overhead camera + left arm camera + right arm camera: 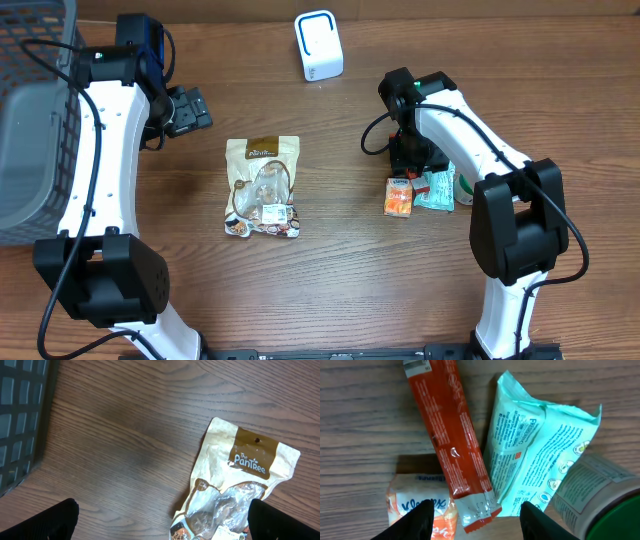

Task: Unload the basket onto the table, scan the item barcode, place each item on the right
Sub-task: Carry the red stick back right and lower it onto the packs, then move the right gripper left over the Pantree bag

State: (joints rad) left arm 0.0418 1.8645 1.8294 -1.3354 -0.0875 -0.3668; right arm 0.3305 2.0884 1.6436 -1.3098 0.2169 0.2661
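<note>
Left to right: grey plastic basket (30, 120); left gripper (190, 108), fingers (55, 520) spread wide, holding nothing; beige-and-brown foil snack pouch (262, 187), flat on the wooden table (330, 260); white box-shaped scanner (319, 45) at the far edge. Right gripper (477, 520), fingers (420, 522) parted, gripping nothing, straddles the lower end of the red foil-wrapped bar (450, 435). The bar lies between an orange tissue pack (415, 505) and a teal plastic packet (535, 455), well apart from the scanner.
</note>
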